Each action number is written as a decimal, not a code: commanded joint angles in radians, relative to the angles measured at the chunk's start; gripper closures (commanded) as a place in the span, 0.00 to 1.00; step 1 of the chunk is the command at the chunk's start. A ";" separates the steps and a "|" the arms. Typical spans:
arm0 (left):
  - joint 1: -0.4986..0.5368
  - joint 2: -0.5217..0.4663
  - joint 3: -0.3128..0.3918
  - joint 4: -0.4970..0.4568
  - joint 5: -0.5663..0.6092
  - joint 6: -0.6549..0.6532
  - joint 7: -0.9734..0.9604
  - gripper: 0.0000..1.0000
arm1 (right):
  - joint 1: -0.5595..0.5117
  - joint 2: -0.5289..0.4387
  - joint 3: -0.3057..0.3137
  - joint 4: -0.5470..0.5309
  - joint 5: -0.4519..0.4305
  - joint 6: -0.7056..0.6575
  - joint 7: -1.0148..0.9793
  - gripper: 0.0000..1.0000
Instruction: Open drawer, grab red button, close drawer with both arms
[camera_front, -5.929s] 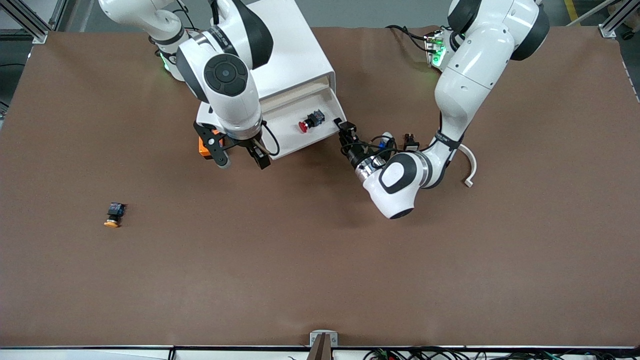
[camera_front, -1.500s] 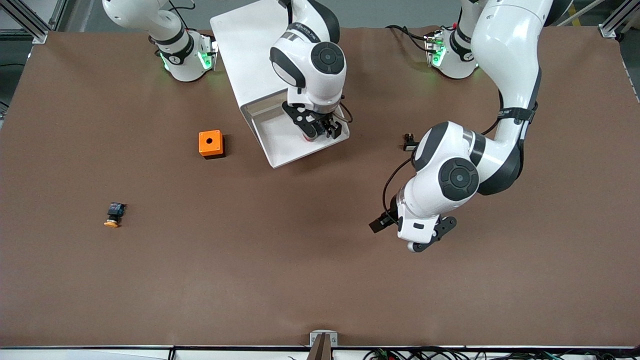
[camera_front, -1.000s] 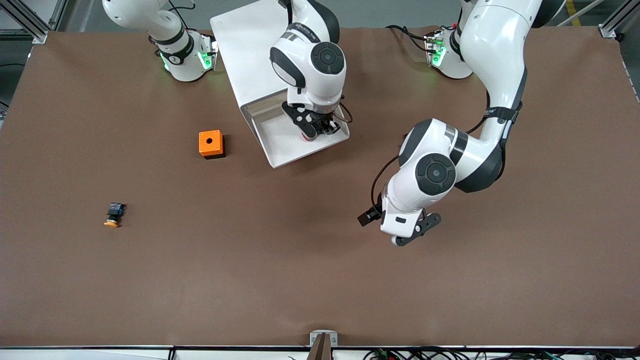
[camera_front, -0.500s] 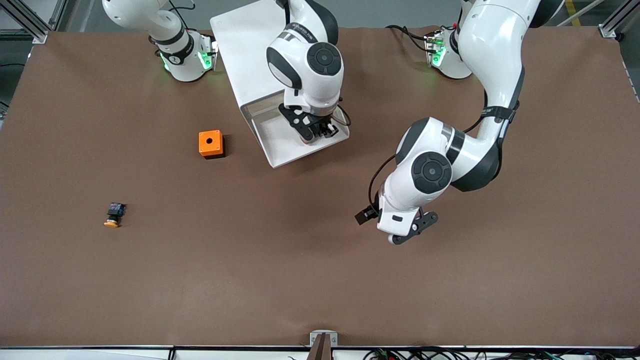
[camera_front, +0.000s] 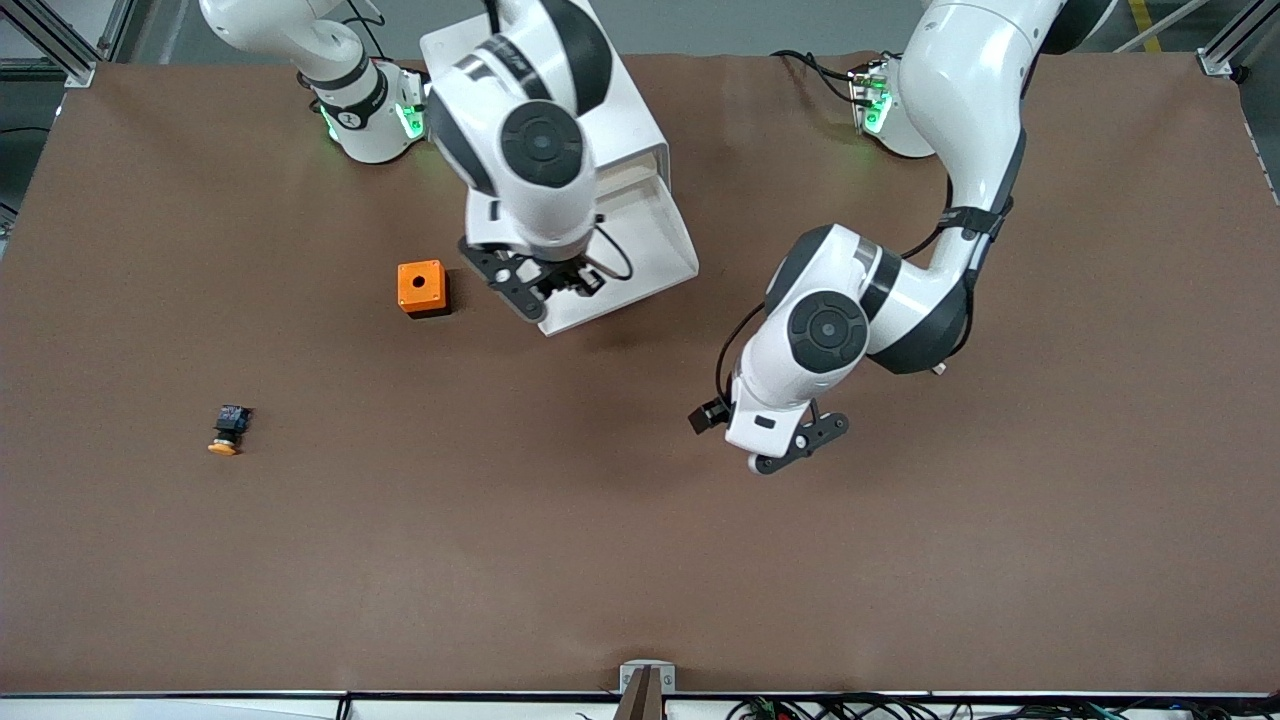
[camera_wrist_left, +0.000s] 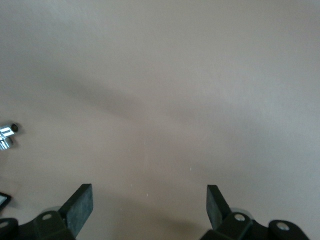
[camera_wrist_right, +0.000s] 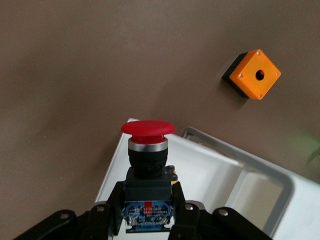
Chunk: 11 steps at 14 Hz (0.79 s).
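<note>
Two risks: the right tool (camera_front: 545, 290) pinches the button (camera_wrist_right: 148, 150) only by its black-blue body, red cap sticking out past the fingertips above the open drawer (camera_front: 640, 250), so a jolt could slip it back into the tray under the tool or onto the orange box (camera_front: 421, 287) just beside it. The left tool (camera_front: 790, 450), fingers spread wide and empty over bare surface (camera_front: 640, 560), sits well off from the drawer front; a skewed push would jam the drawer or shove the cabinet (camera_front: 610, 110).

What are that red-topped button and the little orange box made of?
The button: likely plastic, with a smooth matte red cap, a shiny metal-looking ring under it and a black body. The orange box: probably molded plastic, with an even matte orange top, four small corner screws and a black base.
</note>
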 joint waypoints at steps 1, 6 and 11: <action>-0.044 0.001 0.003 -0.023 0.013 0.012 -0.011 0.00 | -0.126 -0.139 0.015 -0.160 -0.004 0.006 -0.202 1.00; -0.097 0.003 0.003 -0.046 0.008 0.010 -0.011 0.00 | -0.332 -0.288 0.015 -0.450 -0.065 0.159 -0.570 1.00; -0.140 0.007 0.003 -0.046 -0.007 0.010 -0.009 0.00 | -0.503 -0.305 0.015 -0.638 -0.090 0.432 -0.874 1.00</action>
